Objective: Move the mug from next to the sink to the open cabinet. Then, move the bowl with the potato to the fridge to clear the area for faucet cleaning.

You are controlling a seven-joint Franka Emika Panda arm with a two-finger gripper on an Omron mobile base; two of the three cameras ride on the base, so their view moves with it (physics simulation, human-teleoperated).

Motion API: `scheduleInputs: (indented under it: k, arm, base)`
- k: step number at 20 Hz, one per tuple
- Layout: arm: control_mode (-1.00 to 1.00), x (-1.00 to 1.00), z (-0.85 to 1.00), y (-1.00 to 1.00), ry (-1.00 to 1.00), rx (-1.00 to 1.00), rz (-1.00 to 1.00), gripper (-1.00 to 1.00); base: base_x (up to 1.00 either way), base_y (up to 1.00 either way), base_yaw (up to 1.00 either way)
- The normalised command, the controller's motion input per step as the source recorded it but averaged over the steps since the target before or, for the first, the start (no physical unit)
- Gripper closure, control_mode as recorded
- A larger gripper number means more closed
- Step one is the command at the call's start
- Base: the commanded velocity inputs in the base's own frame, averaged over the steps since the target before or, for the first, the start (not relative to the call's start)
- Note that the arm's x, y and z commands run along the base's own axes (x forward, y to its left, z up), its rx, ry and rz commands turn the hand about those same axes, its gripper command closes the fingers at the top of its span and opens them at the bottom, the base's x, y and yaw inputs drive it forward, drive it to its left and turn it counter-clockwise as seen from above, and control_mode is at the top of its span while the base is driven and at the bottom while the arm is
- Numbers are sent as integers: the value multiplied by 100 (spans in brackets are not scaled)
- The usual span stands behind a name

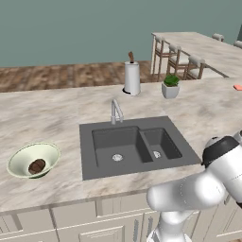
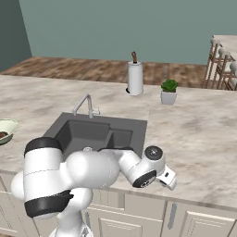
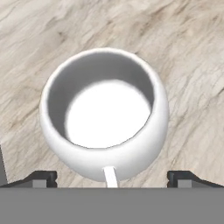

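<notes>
Potato (image 1: 37, 166) in bowl (image 1: 26, 153), left of sink (image 1: 87, 156).

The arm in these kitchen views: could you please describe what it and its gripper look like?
The arm is made of glossy white, rounded segments joined by dark grey to black bands and caps at the joints. Its wrist ends in a small white boxy block. In the hand view, the gripper shows two small dark, blocky fingertips. No cables or markings are visible.

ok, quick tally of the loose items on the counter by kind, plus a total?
Mug: 1
Bowl: 1
Potato, in the bowl: 1
Paper-towel roll: 1
Potted plant: 1
Small red item at the far edge, kind unclear: 1
Total: 6
</notes>
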Motion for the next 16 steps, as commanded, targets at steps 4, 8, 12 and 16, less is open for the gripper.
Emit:
scheduleInputs:
  k: [4,8,12,16]
  arm:
    - [-100,0,0,0,0,0,0,100]
    - [-100,0,0,0,0,0,0,100]
    - [-100,0,0,0,0,0,0,100]
    - [-100,0,0,0,-1,0,0,100]
  base:
    - [0,0,0]
    - [0,0,0]
    - [0,0,0]
    - [0,0,0]
